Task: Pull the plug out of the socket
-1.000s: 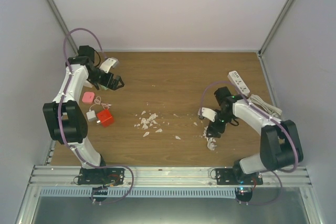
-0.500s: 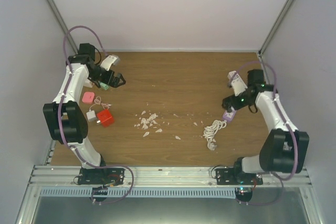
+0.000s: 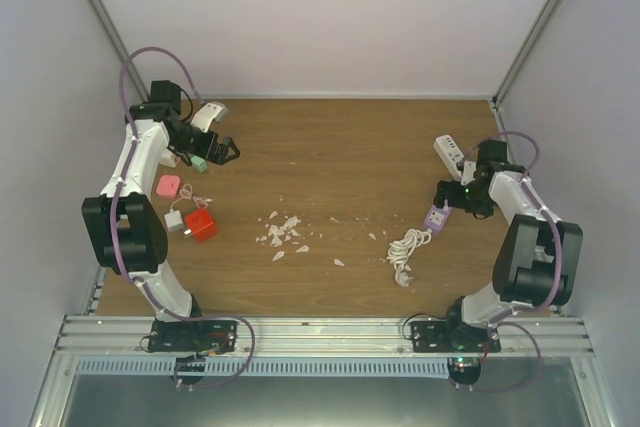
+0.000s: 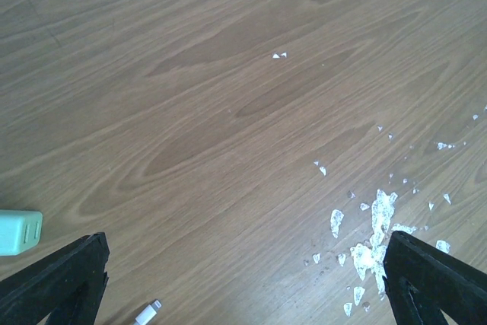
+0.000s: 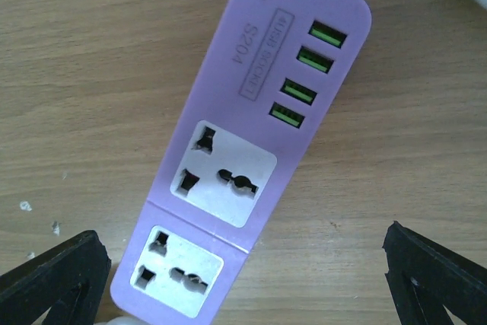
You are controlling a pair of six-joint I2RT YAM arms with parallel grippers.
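Observation:
The socket is a purple power strip [image 5: 251, 157] with two outlets and several green USB ports, all empty. It lies flat on the table at the right [image 3: 436, 217]. My right gripper [image 5: 245, 275] hovers over it, open, with its fingertips [image 5: 53, 275] wide on either side and not touching it [image 3: 452, 199]. A mint-green plug [image 4: 19, 231] lies loose on the table at the far left [image 3: 200, 162], apart from the socket. My left gripper [image 4: 245, 279] is open and empty just right of it [image 3: 222, 151].
The strip's white cord [image 3: 405, 247] is coiled in front of it. A white power strip [image 3: 452, 152] lies behind the right arm. A pink block [image 3: 168, 185], a white adapter [image 3: 176, 220] and a red cube [image 3: 200, 225] sit at the left. Paper scraps [image 3: 283, 230] litter the middle.
My right arm swung from mid-table to the right side, and the purple strip now lies free under open jaws. The left gripper shifted slightly back.

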